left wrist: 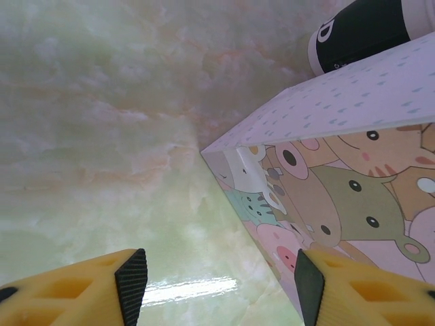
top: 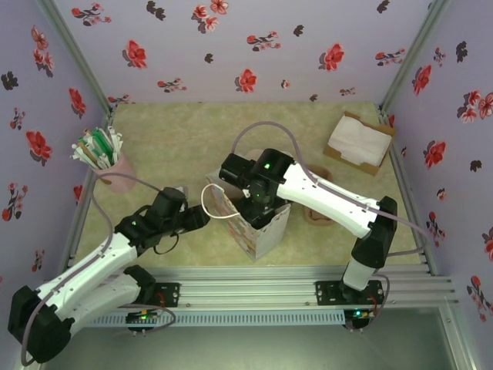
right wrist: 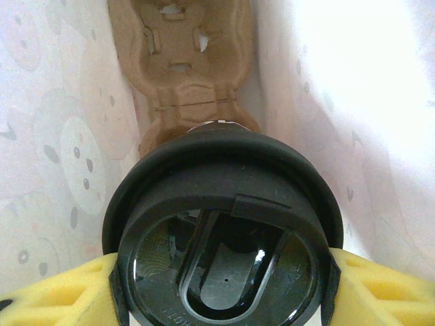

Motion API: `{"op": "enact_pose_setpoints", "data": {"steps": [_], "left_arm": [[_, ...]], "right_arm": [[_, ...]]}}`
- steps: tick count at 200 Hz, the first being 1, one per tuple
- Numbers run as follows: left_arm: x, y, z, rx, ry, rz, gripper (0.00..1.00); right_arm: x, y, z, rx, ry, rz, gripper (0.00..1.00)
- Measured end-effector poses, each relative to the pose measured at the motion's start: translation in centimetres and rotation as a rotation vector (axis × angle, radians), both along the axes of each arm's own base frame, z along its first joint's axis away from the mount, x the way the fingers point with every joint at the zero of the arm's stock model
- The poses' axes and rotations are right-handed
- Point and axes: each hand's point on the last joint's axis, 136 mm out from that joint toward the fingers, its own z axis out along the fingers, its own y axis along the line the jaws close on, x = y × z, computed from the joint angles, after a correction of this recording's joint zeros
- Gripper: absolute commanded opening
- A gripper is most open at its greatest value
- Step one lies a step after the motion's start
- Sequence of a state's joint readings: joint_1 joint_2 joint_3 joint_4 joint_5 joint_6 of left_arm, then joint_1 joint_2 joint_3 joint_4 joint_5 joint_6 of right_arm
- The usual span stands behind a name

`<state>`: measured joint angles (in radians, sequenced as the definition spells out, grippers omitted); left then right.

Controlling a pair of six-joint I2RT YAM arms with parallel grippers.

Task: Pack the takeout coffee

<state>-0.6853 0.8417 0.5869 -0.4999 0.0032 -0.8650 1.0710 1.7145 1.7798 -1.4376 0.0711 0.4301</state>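
The takeout coffee (right wrist: 221,224) shows in the right wrist view as a round black lid. My right gripper (right wrist: 221,285) is shut on it, one yellow finger on each side of the lid. The cup hangs inside the cartoon-animal paper bag (top: 266,231), above a brown cardboard cup carrier (right wrist: 187,68) lying on the bag's bottom. From above, my right gripper (top: 258,202) reaches down into the bag's mouth. My left gripper (top: 202,218) stands open at the bag's left side, near its white handle loop (top: 212,202). In the left wrist view its right fingertip (left wrist: 309,285) sits by the bag's wall (left wrist: 326,190).
A pink cup of straws and sticks (top: 104,158) stands at the back left. At the back right lies a cardboard box of white napkins (top: 358,142). Something tan (top: 316,216) sits behind the right arm. Floral walls close in the table on three sides.
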Motion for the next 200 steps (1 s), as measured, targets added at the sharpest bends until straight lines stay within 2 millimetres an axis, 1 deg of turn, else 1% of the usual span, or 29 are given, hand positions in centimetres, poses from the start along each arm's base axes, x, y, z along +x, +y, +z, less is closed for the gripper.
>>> {"op": "enact_pose_setpoints", "data": {"steps": [13,65,103,158,200], "left_arm": [[-0.1,0.3,0.3,0.0,-0.012,0.01,0.66],[-0.6,1.8,1.7,-0.014,-0.056,0.058,0.82],[-1.1,2.5,2.0,-0.011,-0.061,0.077,0.99],[-1.5,2.9,2.5,-0.016,-0.067,0.078,0.99],[-1.8,3.6,3.3,-0.029,-0.101,0.092,0.99]], "right_arm": [[0.0,0.0,0.0,0.0,0.0,0.0,0.65],[-0.1,-0.2,0.4,0.015,-0.008,0.0,0.65],[-0.1,-0.2,0.3,0.022,-0.012,0.0,0.65],[-0.1,-0.1,0.2,0.031,-0.005,-0.003,0.65],[-0.2,0.1,-0.2,0.04,0.008,-0.003,0.65]]}}
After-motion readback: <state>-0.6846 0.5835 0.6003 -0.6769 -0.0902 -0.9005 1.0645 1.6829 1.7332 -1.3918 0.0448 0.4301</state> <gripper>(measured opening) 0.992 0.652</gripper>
